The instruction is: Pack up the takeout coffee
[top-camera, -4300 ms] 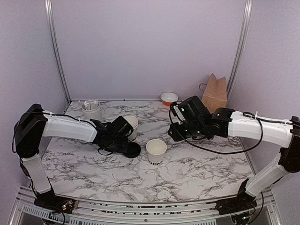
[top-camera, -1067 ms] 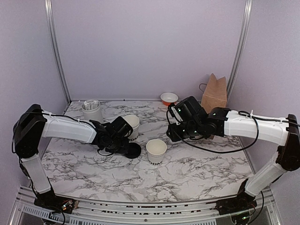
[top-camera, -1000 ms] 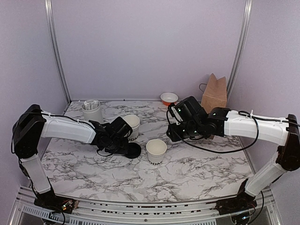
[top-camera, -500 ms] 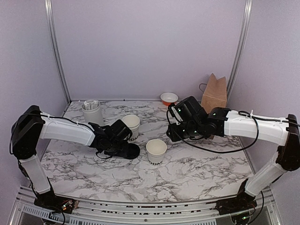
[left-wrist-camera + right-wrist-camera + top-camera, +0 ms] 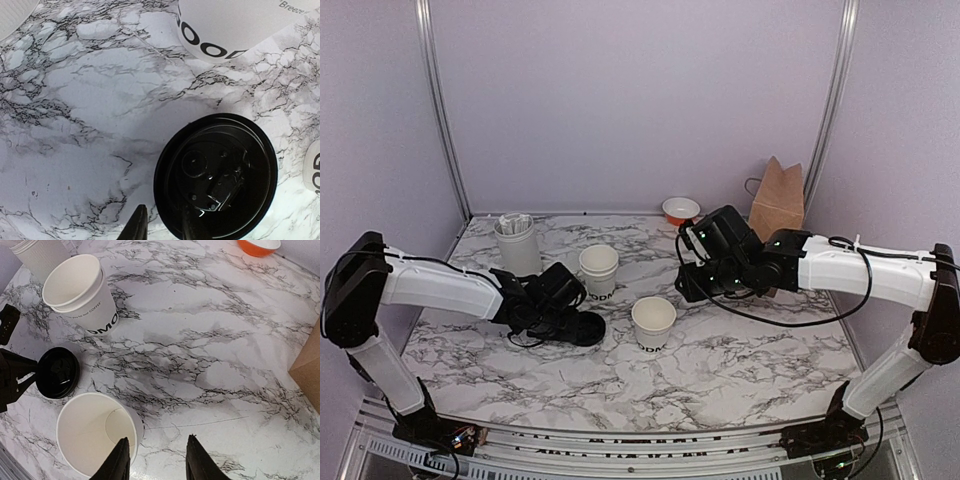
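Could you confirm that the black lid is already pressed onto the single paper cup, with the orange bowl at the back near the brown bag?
Not quite. The black lid is off the single paper cup, beside it, and the cup stands open; the right wrist view shows this. The orange bowl is at the back near the brown bag.
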Controlling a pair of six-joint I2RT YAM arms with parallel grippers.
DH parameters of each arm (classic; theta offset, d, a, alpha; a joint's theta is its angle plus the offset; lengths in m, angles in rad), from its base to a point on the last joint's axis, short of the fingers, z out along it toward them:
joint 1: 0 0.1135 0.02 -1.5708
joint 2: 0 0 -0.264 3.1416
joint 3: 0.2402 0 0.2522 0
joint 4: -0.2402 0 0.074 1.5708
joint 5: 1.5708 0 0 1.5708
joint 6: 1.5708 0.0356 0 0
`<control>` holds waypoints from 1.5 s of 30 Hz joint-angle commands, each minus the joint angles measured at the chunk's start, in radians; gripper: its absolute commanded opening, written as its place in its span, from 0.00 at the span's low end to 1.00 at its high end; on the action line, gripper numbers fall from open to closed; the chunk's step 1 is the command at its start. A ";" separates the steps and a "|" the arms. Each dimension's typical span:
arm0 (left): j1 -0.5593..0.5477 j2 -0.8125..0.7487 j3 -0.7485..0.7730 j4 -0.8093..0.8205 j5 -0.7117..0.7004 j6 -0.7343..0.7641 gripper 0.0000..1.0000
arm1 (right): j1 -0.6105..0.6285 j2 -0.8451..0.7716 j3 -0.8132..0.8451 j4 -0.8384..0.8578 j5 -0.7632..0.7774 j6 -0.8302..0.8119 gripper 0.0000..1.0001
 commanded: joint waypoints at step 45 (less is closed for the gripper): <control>0.046 -0.071 -0.024 -0.045 -0.059 -0.015 0.33 | 0.008 0.033 0.025 0.007 -0.009 0.002 0.36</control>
